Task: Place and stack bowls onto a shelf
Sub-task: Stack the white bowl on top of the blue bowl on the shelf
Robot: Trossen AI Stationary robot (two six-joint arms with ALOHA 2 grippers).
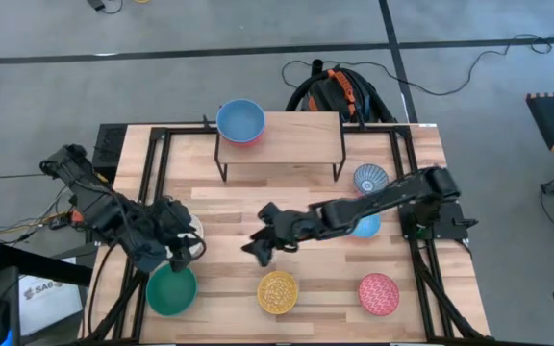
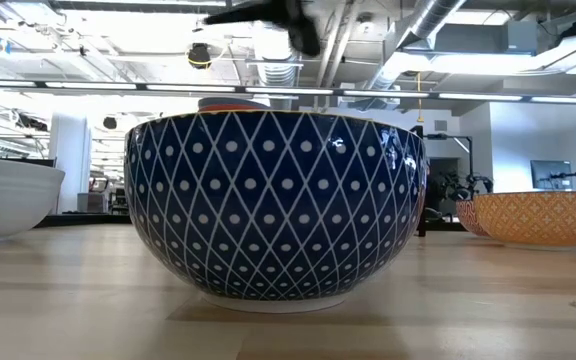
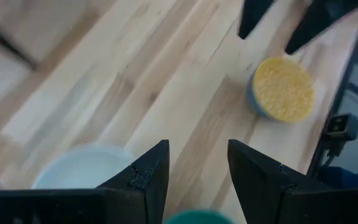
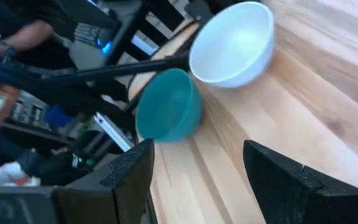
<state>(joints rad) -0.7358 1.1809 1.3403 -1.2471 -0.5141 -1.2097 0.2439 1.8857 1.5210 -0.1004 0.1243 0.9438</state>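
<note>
1. We're seeing the shelf (image 1: 279,133) standing at the far middle of the surface (image 1: 239,207), plank top on thin black legs.
2. One blue bowl (image 1: 240,121) is sitting on the shelf's left end, with an orange-red rim showing under it, so it looks stacked on another bowl.
3. We're seeing the left hand (image 1: 183,252) hovering over the near-left part of the surface, just above the teal-green bowl (image 1: 171,290) and next to the white bowl (image 4: 234,43), which the arm mostly hides from above.
4. Left hand fingers (image 3: 146,177) are standing apart with nothing between them; the wrist view is showing bare wood in the gap.
5. We're seeing the right hand (image 1: 257,250) reaching across to the middle of the surface, just beyond the patterned yellow bowl (image 1: 278,291).
6. Right hand is spread wide and holding nothing; its fingers (image 4: 131,169) are framing bare planks, with the teal-green and white bowls farther off, touching or nearly so.
7. Patterned pink-red bowl (image 1: 379,293) is sitting near-right on the surface, well apart from the yellow one.
8. Patterned blue-and-white bowl (image 1: 370,178) is sitting right of the shelf; a light blue bowl (image 1: 365,226) is partly showing under the right arm.
9. Low view has the blue-and-white bowl in the middle, with the white bowl at the left and the yellow one at the right.
</note>
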